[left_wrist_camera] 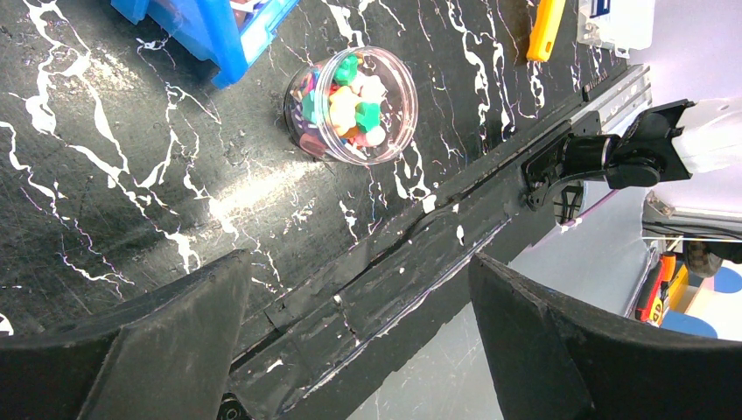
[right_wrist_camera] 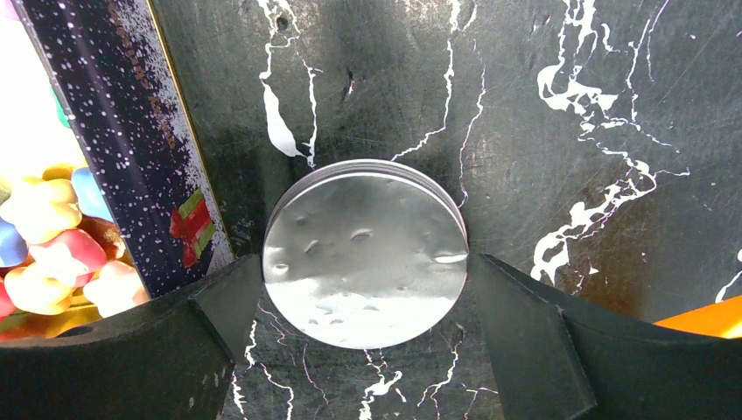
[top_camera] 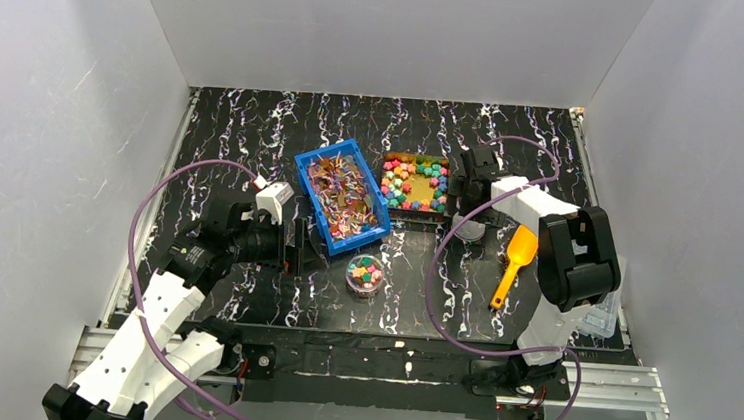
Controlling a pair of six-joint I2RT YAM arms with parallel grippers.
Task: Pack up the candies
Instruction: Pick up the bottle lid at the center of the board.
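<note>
Now, seen from the top, many of the candies (top_camera: pixel 437 190) are packed in a flat gold-bottomed tray (right_wrist_camera: pixel 122 131) far back on the black counter (top_camera: pixel 234 129). More candies are held in a small round clear jar (top_camera: pixel 366 275) near the middle, at 7 o'clock from the tray. The jar is seen open at the top. A blue bin (top_camera: pixel 311 203) full of little sticks and wrappers is placed at 11 o'clock from the jar, just beside the tray. An orange scoop (top_camera: pixel 521 247) is laid at 3 o'clock from the jar.

The left end effector (left_wrist_camera: pixel 359 262) is held well above the counter at 9 o'clock from the jar, apart from it. Its fingers (left_wrist_camera: pixel 175 341) are spread wide, and nothing is held between them.

The right end effector (right_wrist_camera: pixel 363 262) is pointed down at 4 o'clock from the tray. Its fingers (right_wrist_camera: pixel 131 350) are spread wide too. A shiny round silver lid (right_wrist_camera: pixel 367 289) is laid flat on the counter between them. The fingertips are placed right at the lid's two sides. Whether the lid is touched cannot be told.
</note>
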